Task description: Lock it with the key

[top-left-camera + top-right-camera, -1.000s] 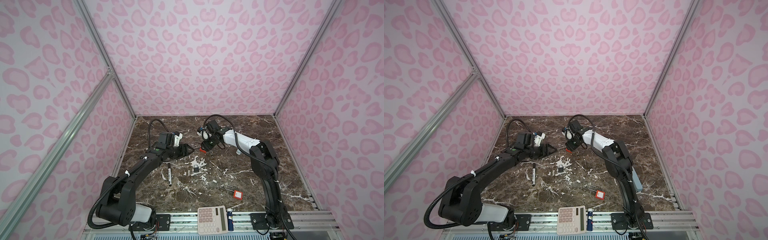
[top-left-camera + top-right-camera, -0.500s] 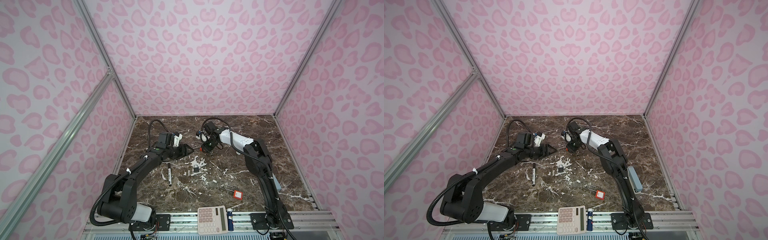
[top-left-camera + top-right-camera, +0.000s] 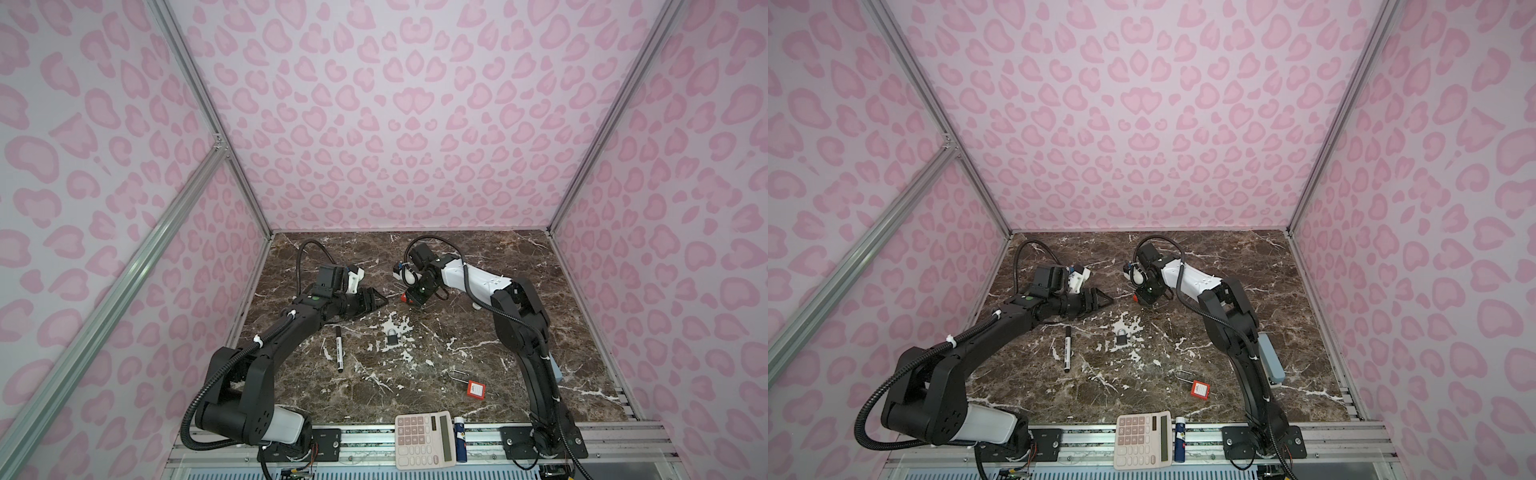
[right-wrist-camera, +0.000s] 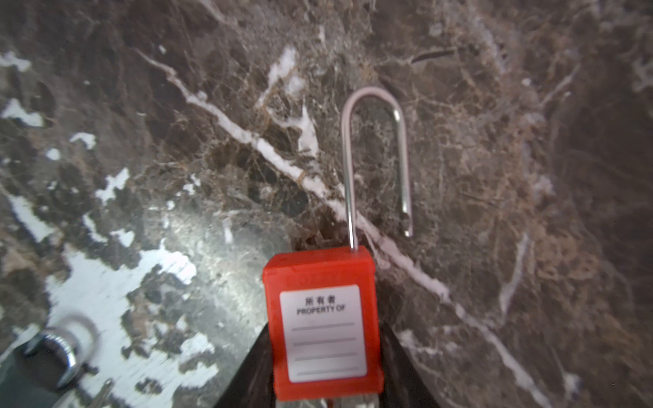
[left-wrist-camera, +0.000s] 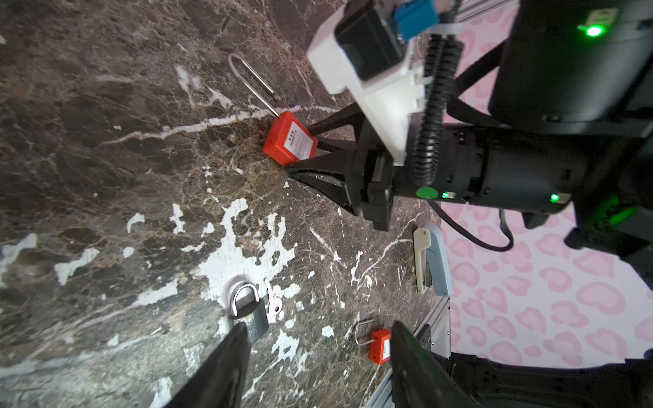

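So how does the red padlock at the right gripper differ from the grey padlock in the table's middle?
The red padlock: bright body, white label; the grey padlock: plain dark metal. The red one's shackle is long, thin and open; the grey one's is short, thick, seemingly closed. The red one sits between the fingers of the right gripper; the grey one lies free, a key beside it. Both are on the table.
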You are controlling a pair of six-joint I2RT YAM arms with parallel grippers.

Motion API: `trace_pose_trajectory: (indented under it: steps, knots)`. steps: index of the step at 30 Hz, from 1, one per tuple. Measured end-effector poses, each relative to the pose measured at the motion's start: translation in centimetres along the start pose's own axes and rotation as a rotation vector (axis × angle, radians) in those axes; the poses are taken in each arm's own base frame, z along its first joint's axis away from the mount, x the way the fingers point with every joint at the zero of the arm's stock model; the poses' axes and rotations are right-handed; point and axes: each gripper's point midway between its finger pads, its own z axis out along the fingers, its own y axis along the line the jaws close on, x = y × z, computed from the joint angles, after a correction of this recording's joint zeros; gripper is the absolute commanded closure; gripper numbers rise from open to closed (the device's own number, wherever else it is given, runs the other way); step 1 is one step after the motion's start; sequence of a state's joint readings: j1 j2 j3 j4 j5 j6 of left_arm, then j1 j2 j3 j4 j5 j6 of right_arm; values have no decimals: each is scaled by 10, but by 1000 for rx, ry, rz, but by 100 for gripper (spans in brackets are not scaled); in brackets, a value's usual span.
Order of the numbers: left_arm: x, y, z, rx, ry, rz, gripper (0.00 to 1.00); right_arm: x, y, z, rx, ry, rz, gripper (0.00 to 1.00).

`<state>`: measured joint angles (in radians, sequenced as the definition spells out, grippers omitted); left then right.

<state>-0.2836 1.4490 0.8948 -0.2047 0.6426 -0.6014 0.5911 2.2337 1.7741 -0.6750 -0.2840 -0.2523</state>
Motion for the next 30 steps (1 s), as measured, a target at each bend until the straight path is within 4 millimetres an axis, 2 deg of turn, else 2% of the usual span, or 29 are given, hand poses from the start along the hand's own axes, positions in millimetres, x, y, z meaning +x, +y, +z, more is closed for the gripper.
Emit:
trace_pose_trajectory:
  steps: [7,11,15,20,25,30]
  knots:
    - [-5,-5,0,10,-19,-29,35,-11,21,-52,-37,-148,51,69]
    - [-8,-18,2,53,-31,-26,36,-13,42,-76,-76,-223,64,69]
    - [-7,-34,5,95,-35,-19,36,-10,65,-92,-114,-266,64,69]
    - [-10,-49,4,147,-44,-11,38,-16,89,-109,-155,-325,49,70]
    - [-11,-56,4,172,-47,-14,40,-21,100,-121,-186,-368,53,71]
    - [-11,-60,5,187,-45,-12,52,-25,107,-125,-202,-386,50,71]
